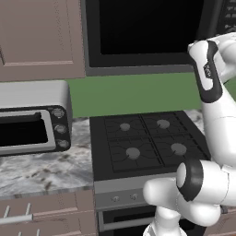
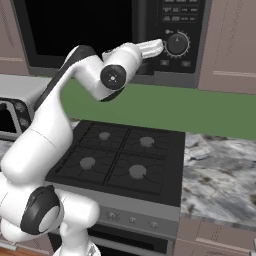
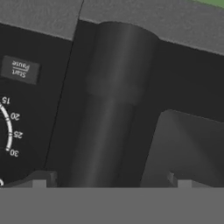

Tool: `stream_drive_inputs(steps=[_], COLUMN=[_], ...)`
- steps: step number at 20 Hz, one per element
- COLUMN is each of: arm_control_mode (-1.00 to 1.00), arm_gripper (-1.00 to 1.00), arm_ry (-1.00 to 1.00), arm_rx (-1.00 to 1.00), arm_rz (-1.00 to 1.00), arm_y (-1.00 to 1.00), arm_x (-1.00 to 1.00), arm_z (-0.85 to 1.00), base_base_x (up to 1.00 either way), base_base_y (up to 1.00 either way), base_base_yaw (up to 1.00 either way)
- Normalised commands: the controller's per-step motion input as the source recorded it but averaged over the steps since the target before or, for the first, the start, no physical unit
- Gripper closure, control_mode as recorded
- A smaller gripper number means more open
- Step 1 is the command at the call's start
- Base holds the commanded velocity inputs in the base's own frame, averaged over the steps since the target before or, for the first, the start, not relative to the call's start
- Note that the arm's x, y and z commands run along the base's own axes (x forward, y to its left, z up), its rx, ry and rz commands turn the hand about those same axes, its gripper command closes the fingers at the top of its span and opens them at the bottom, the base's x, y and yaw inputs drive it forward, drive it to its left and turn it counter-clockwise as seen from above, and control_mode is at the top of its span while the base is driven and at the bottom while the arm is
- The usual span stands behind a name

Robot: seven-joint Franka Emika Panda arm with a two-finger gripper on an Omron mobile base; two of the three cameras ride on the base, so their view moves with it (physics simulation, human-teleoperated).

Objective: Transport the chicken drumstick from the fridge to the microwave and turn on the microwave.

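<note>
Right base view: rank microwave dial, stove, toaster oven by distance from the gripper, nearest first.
Gripper is up at the microwave's control strip.
1. Microwave dial, just beside the gripper's tip.
2. Stove, below it.
3. Toaster oven, at the view's far left edge.

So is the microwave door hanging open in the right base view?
No, the microwave door sits flush and closed, its black glass flat against the front, with the gripper up beside the control strip's dial.

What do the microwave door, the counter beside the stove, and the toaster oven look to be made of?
Microwave door: glossy black glass, likely, in a dark grey frame. Counter: polished stone, probably marble or granite, judging by its mottled grey-white veining. Toaster oven: brushed silver metal, apparently, with a dark glass window.
</note>
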Motion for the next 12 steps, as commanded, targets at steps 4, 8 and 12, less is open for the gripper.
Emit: stream_drive_inputs(steps=[4, 8, 12], arm_control_mode=[-1.0, -1.0, -1.0], arm_gripper=[-1.0, -1.0, -1.0], arm_ry=[-0.1, -0.1, -0.07], arm_rx=[0.12, 0.13, 0.14], arm_rz=[0.0, 0.0, 0.0], arm_y=[-0.13, -0.02, 0.09], arm_x=[-0.03, -0.09, -0.06], arm_z=[0.0, 0.0, 0.0], base_base_x=[0.0, 0.0, 0.0], base_base_y=[0.0, 0.0, 0.0], base_base_yaw=[0.0, 0.0, 0.0])
